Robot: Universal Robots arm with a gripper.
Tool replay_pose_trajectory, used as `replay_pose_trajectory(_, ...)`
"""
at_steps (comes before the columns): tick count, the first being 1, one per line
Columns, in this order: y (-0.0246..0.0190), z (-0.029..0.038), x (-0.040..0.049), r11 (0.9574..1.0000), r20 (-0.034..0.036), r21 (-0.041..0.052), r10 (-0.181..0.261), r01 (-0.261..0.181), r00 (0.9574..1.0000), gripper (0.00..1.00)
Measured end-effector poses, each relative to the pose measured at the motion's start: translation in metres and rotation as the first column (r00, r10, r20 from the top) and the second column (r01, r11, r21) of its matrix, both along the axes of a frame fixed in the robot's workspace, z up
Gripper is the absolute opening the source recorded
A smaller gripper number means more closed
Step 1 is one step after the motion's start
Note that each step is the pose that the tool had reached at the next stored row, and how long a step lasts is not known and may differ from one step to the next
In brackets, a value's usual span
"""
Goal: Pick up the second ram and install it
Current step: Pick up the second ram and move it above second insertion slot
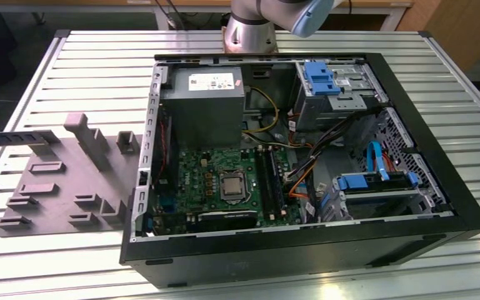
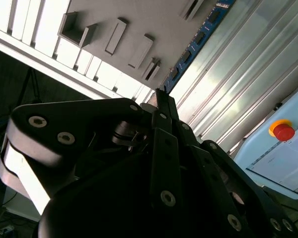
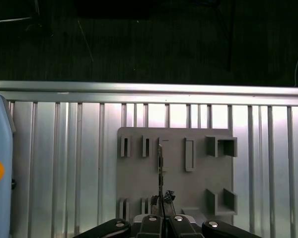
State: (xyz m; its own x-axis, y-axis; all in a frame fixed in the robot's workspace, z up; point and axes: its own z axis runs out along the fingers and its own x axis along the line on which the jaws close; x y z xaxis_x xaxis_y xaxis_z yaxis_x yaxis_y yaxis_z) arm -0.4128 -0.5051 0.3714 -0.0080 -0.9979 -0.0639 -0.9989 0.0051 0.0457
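- The second ram (image 2: 198, 38), a long, thin, flat dark memory stick with a row of small rectangular chips on a blue board, is clamped at one end between the closed fingers of the black gripper (image 2: 159, 99).
- In the first wrist view the stick (image 3: 160, 168) is seen edge-on. It reaches out from the gripper (image 3: 162, 204) over the flat grey plastic holder plate (image 3: 176, 181) with its raised slotted blocks.
- Whether the far end of the stick touches the plate cannot be told.
- In the exterior view the stick (image 1: 19, 137) is seen at that view's left edge, lying level over the plate (image 1: 57, 187), well apart from the open black computer tower case (image 1: 307, 253).
- The case and the plate are set on a slatted aluminium table (image 1: 98, 62).
- A green motherboard (image 1: 198, 169) with long black slots (image 1: 269, 175) is seen inside the case.
- A red push-button (image 2: 283, 132) on a pale blue box is seen beside the table.
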Motion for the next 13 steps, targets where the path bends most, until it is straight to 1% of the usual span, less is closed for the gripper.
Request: replay_pose_trajectory(13,0.0000,0.0051,0.0000,1.0000,0.0000,0.0006,0.000,0.000,1.0000,0.11)
